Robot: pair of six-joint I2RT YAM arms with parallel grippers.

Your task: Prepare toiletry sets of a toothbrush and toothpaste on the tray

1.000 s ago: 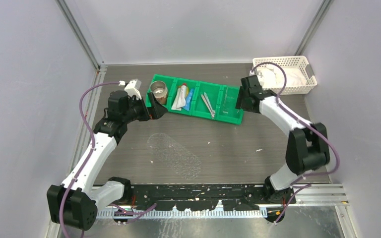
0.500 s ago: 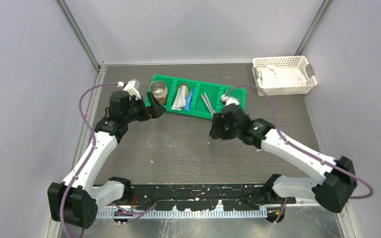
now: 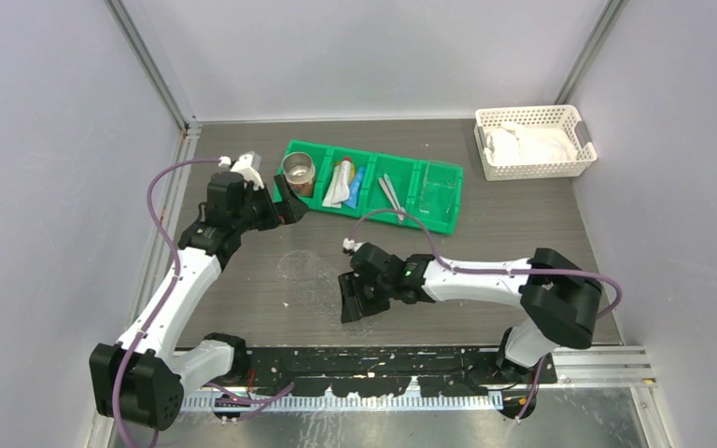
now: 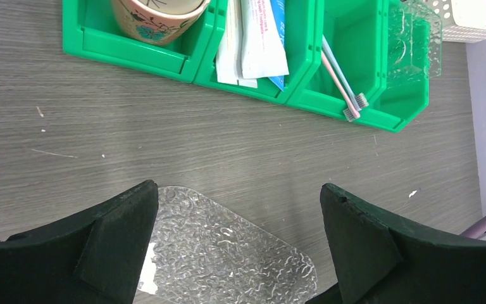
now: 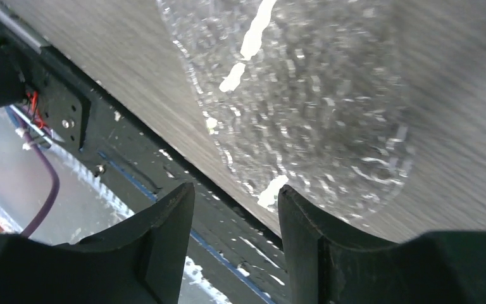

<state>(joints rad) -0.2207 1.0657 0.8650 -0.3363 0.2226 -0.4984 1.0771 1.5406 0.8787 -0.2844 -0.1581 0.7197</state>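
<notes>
Clear crinkly plastic, the tray (image 3: 313, 280) lies flat close to the arms' bases, its long axis slanting from far left to near right. The right gripper (image 3: 347, 303) hangs over its near end, fingers (image 5: 158, 253) partly apart with nothing between them; whether they touch the tray I cannot tell. Further off, the left gripper (image 3: 291, 201) stands wide and empty, just short of the green bin (image 3: 364, 214). There the toothpaste (image 3: 341, 182) and toothbrushes (image 3: 392, 198) lie pointing away from the arms, and the left arm is much the nearer for picking the toothpaste
</notes>
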